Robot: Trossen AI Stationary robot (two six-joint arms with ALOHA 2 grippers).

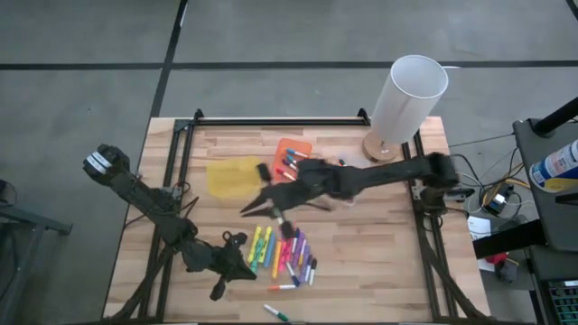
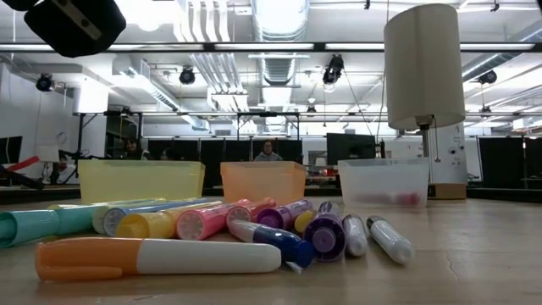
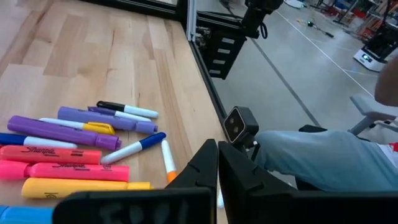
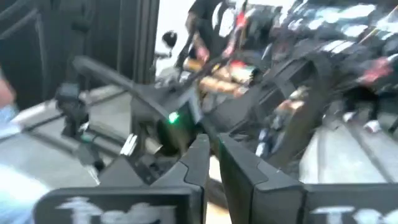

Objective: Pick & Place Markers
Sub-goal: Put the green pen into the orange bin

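The markers [image 1: 282,255] lie in a loose heap of many colours on the wooden table, near its near edge; they fill the foreground of the low view, markers [image 2: 212,224], and show beside my left fingers, markers [image 3: 74,149]. One green marker [image 1: 275,313] lies apart at the near edge. My left gripper [image 1: 242,269] [image 3: 217,163] is shut and holds nothing, just left of the heap. My right gripper [image 1: 264,204] [image 4: 212,160] hovers between the yellow bin and the heap. It is nearly shut, and holds something thin between its fingers.
A yellow bin [image 1: 233,177], an orange bin [image 1: 291,155] with markers in it, and a clear bin [image 2: 383,183] stand toward the far side. A tall white cylinder on a wooden base [image 1: 405,101] occupies the far right corner. A person in jeans [image 3: 323,158] sits beyond the near edge.
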